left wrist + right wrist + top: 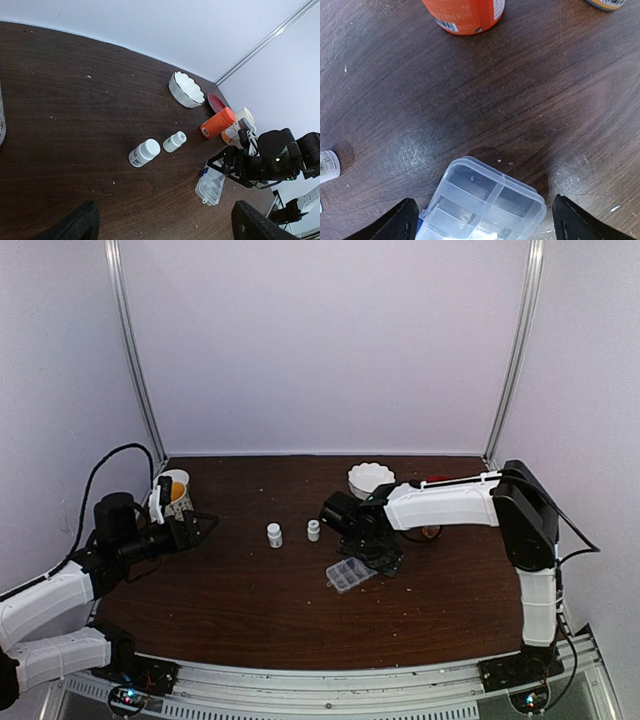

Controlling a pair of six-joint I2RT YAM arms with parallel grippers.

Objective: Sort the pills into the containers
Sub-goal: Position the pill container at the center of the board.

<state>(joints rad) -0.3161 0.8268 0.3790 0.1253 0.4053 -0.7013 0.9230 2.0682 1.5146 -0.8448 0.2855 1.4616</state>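
Observation:
The containers are the cells of a clear organiser box (350, 575) lying flat right of the table's middle, its lid down. My right gripper (380, 554) hovers just above its far end. In the right wrist view the box (485, 200) lies between the open fingers (400, 222), untouched. A pale patch shows inside the box at the frame's bottom edge. I cannot make out the pills as clusters. My left gripper (195, 527) stands open at the far left, well away from the box (212, 185), with nothing between its fingers (75, 225).
Two small white bottles (274, 534) (314, 530) stand left of the box. A white scalloped bowl (370, 478) sits at the back. An orange bottle (217, 122) stands upright beyond the box, by a red lid (216, 102). A cup (176, 490) stands beside the left arm.

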